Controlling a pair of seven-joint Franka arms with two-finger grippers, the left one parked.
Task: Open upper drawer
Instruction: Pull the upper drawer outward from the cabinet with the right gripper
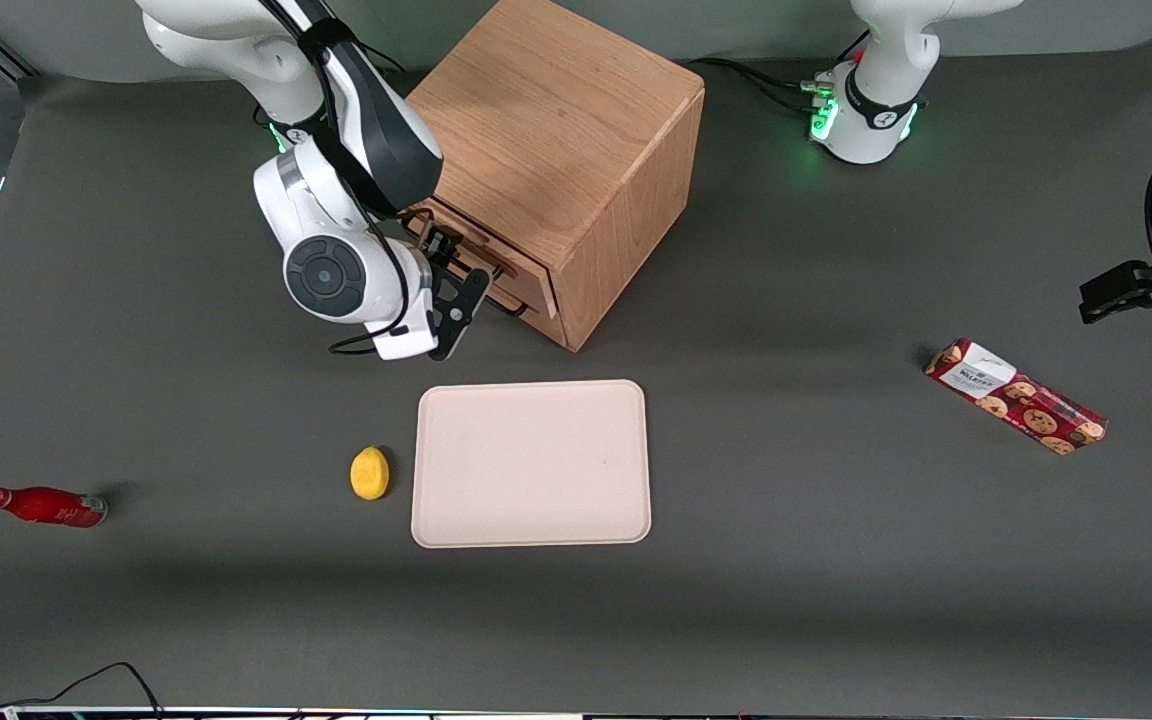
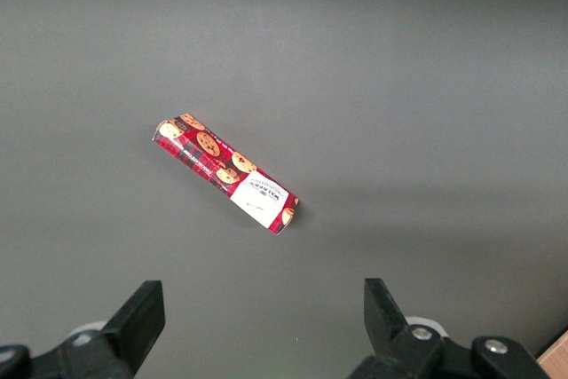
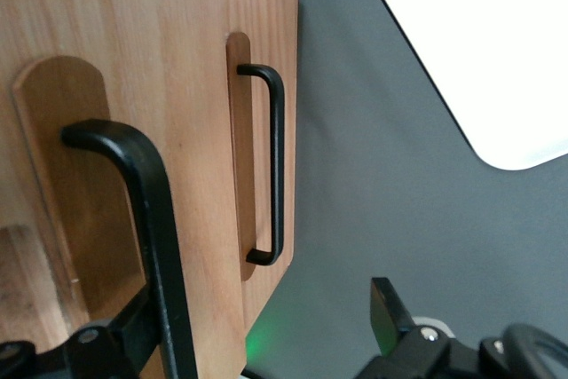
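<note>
The wooden cabinet (image 1: pixel 556 130) stands at the back of the table, its drawer fronts facing the working arm. My right gripper (image 1: pixel 451 270) is right in front of the drawer fronts, open. In the right wrist view the upper drawer (image 3: pixel 71 130) is very close, and its black wire handle (image 3: pixel 155 210) runs between my open gripper's (image 3: pixel 253 343) fingers, close beside one finger (image 3: pixel 115 339); the other finger (image 3: pixel 390 312) is well apart from it. The lower drawer (image 3: pixel 266 33) with its own black handle (image 3: pixel 277 166) lies just beneath. I cannot tell whether a finger touches the upper handle.
A beige tray (image 1: pixel 531 463) lies nearer the front camera than the cabinet, with a yellow lemon (image 1: pixel 369 472) beside it. A red bottle (image 1: pixel 44 506) lies at the working arm's end. A red cookie box (image 1: pixel 1016 396) (image 2: pixel 226 172) lies toward the parked arm's end.
</note>
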